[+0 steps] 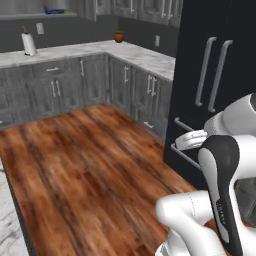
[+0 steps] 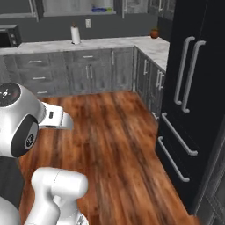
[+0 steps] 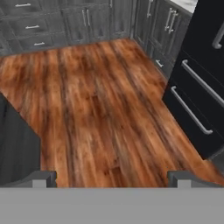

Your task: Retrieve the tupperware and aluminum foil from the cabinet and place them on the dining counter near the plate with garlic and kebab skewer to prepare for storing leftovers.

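The aluminum foil (image 2: 100, 9) is seen as a dark-blue strip with a yellow-green touch on the cabinet (image 2: 66, 8) shelf, high on the far wall; in the left base view it (image 1: 54, 10) appears on the same shelf board, above the paper-towel roll (image 1: 29, 43). The gripper (image 3: 112, 178) is held with its fingers spread wide and nothing between them, pointed down over the wooden floor (image 3: 100, 109), with the black refrigerator (image 3: 201, 78) to its right. From the hand, the foil is judged to lie well ahead, across the open floor and far above gripper height. Its long axis appears to run along the shelf edge, though this cannot be told for sure at that size. The tupperware cannot be made out for certain on the shelf. A drive toward the far wall and a raised reach would be called for.
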